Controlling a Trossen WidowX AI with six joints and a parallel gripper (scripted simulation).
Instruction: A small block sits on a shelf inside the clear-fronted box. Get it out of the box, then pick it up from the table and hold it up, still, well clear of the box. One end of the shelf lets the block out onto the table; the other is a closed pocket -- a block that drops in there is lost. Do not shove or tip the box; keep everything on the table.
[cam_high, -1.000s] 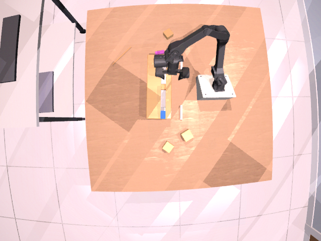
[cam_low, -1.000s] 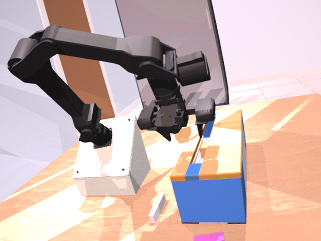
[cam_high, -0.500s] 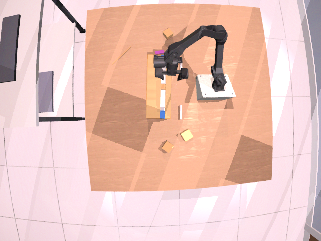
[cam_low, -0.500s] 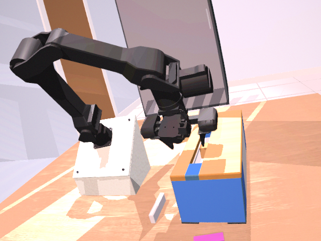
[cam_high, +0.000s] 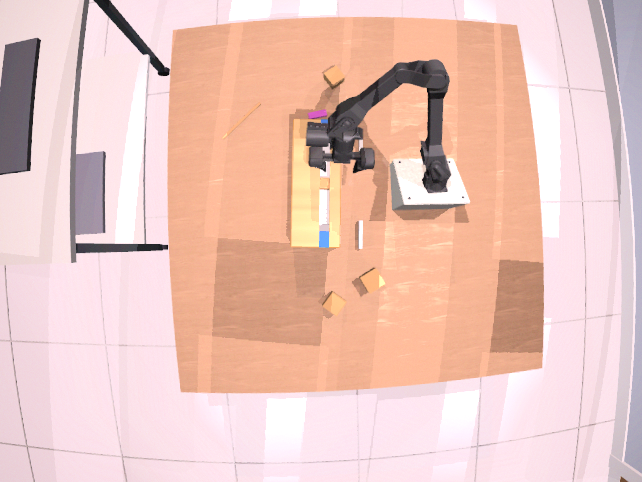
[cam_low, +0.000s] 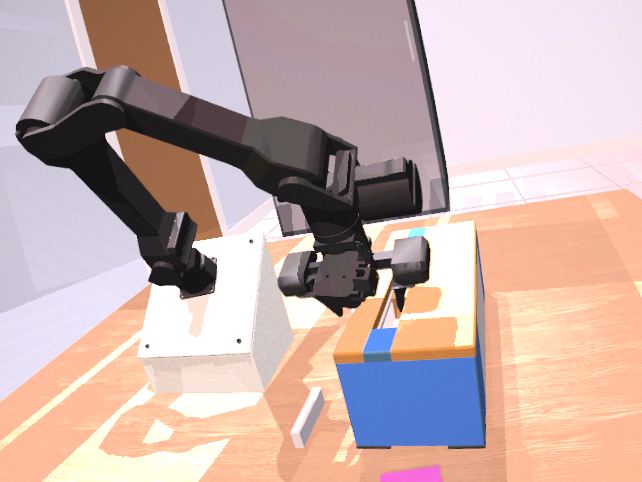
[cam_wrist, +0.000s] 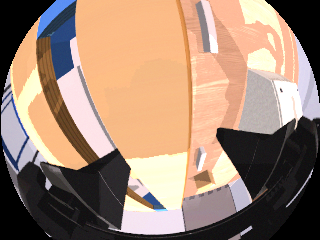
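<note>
The small orange block (cam_high: 324, 183) shows through the long slot in the lid of the box (cam_high: 304, 207) (cam_low: 414, 404) (cam_wrist: 145, 100), near mid-length. It is not made out in the other views. The box has a wooden lid, blue end walls and blue patches at both slot ends. My gripper (cam_high: 340, 168) (cam_low: 370, 311) (cam_wrist: 176, 140) is open and empty, pointing down over the box. One finger is at the slot, between the block and the end near the magenta piece; the other is towards the robot base side. Whether the first fingertip is inside the slot cannot be told.
A white bar (cam_high: 360, 234) lies between box and pedestal (cam_high: 409, 199) (cam_low: 202, 373); another (cam_low: 307, 417) lies nearer the magenta piece (cam_high: 317, 114) (cam_low: 412, 474). Loose wooden cubes (cam_high: 333, 76) (cam_high: 371, 280) (cam_high: 333, 303) lie beyond both box ends. A thin stick (cam_high: 242, 120) lies behind the box.
</note>
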